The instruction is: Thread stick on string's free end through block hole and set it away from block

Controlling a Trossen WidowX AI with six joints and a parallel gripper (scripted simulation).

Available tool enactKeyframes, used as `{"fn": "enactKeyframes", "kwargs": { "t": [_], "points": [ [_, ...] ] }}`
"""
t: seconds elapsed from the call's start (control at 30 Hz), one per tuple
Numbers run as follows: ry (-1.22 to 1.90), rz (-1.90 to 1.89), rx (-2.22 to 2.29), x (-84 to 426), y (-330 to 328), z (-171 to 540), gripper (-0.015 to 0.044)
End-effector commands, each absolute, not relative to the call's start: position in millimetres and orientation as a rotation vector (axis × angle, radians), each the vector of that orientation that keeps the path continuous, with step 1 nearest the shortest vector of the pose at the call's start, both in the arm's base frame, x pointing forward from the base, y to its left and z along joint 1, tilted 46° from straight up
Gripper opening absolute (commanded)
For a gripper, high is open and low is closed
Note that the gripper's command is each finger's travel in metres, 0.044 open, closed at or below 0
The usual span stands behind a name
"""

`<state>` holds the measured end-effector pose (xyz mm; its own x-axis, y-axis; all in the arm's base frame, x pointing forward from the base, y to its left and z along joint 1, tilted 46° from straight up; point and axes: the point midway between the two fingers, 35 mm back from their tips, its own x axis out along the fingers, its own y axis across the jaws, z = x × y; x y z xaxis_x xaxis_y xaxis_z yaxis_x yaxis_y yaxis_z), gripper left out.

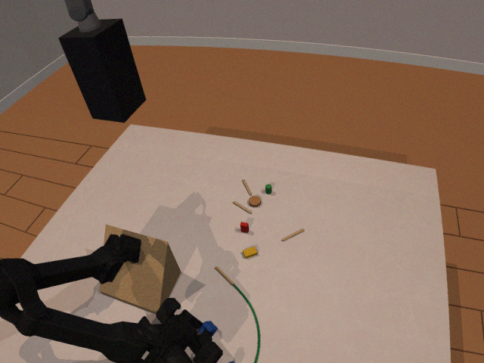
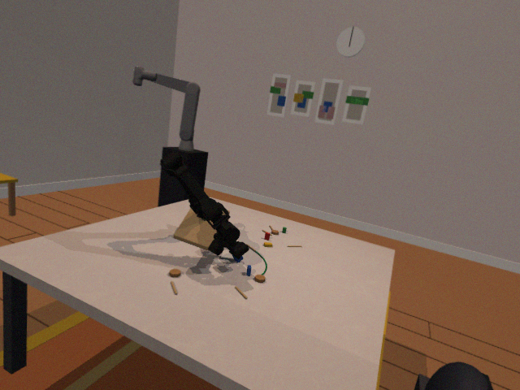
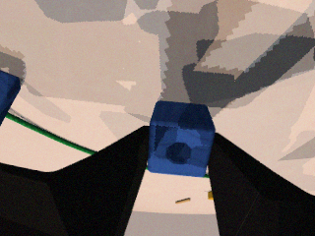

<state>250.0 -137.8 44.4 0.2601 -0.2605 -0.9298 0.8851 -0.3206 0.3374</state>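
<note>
- Top: the wooden stick [image 1: 224,275] [image 2: 251,247] on the green string [image 1: 256,316] [image 2: 265,264] [image 3: 54,139] lies on the table, beyond my gripper [image 1: 206,335] [image 2: 231,252] [image 3: 180,137] and to one side of the wooden block [image 1: 150,273] [image 2: 191,228]. It isn't threaded. Only this view lays out the whole stick and the yellow block [image 1: 249,252] [image 2: 267,244] near it. Part of the arm overlaps the wooden block here; I can't tell whether they touch, and a careless sweep could shove it.
- Exterior: this one gives me what the top crops off: the round wooden button [image 2: 260,278] at the string's end and a second blue piece [image 1: 231,361] [image 2: 249,270] [image 3: 7,93] standing near it. The gripper is low over the table. If I swing sideways at this height, I could knock that piece over or snag the string. I can find the hole only in the wrist view.
- Wrist: my fingers are about a third open, clamped on a blue block [image 1: 208,328] [image 2: 238,258] [image 3: 181,147], the one with the hole. The string runs behind it, so lowering here could pin the string. Letting go from above could send the piece tumbling; I'd judge it needs setting down gently before I go for the stick.
</note>
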Motion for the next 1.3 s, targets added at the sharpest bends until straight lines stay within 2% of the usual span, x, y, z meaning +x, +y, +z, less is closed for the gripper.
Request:
{"fn": "enactKeyframes", "kwargs": {
  "t": [0.0,0.83,1.13,1.27],
  "points": [
    [0.674,-1.257,1.488,248.6,-142.5,47.6,0.0000],
    [0.862,-1.063,1.673,242.5,-156.4,49.7,0.0000],
    [0.828,-1.104,1.641,242.6,-153.2,52.2,0.0236],
    [0.832,-1.099,1.638,228.9,-143.3,100.6,0.0236]
  ]
}}
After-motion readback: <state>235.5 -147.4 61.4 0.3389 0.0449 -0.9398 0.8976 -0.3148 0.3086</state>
